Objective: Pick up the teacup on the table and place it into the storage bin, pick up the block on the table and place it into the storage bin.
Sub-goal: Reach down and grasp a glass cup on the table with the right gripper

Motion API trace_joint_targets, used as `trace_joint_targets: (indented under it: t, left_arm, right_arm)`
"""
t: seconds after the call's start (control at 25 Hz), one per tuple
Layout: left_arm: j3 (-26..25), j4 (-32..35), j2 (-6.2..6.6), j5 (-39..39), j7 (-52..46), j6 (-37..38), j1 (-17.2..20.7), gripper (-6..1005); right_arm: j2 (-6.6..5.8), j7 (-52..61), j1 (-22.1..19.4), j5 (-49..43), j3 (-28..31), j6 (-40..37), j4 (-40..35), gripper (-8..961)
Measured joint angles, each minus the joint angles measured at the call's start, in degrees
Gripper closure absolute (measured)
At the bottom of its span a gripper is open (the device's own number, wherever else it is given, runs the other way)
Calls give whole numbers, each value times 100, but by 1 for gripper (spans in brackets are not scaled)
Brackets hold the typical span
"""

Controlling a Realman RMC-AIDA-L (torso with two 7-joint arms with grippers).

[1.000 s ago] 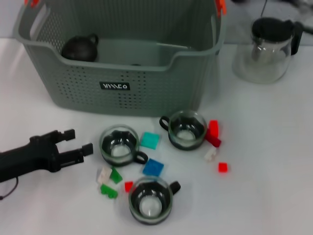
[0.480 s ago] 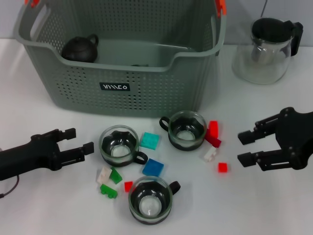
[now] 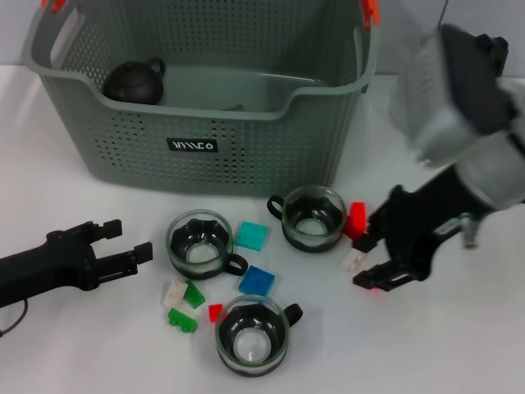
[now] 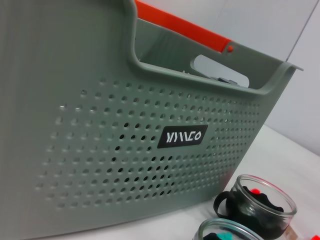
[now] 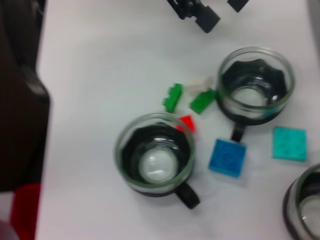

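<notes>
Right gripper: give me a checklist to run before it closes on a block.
1. Right gripper fingers open: ok, both spread above the table.
2. Block between the fingers: cannot tell; the white block and a small red block lie by the tips.
3. Nearest teacup out of the fingers' way: ok, it stands apart, toward the robot's left.
4. Bin has room: ok, only a dark teapot shows inside.
5. Left gripper out of the way: ok, open, low at the robot's left.
6. Glass teapot behind the right arm safe: cannot tell, the arm hides it.
</notes>
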Motion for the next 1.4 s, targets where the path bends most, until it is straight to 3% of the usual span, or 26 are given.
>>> trace_joint_targets:
  t: [0.28, 0.56, 0.72, 1.08, 1.4]
  left_arm:
    - [0, 0, -11, -15, 19, -6, 36, 155]
    - [0, 0, -11, 9, 33, -14, 48, 155]
    - [0, 0, -11, 13, 28, -37, 57, 155]
    - [0, 0, -19, 21, 11, -103, 69, 156]
    - [0, 0, -20, 21, 0, -102, 60, 155]
  right_arm:
    - [41, 358, 45, -310, -1326, 1565, 195, 454]
    - [29, 707, 334, -353, -2209, 2675, 1152, 454]
    - [17, 845, 535, -346, -2315, 2854, 1591, 453]
    - [6, 872, 580, -301, -2070, 2285, 1510, 498]
    - [7, 894, 586, -330, -2082, 2487, 1616, 543]
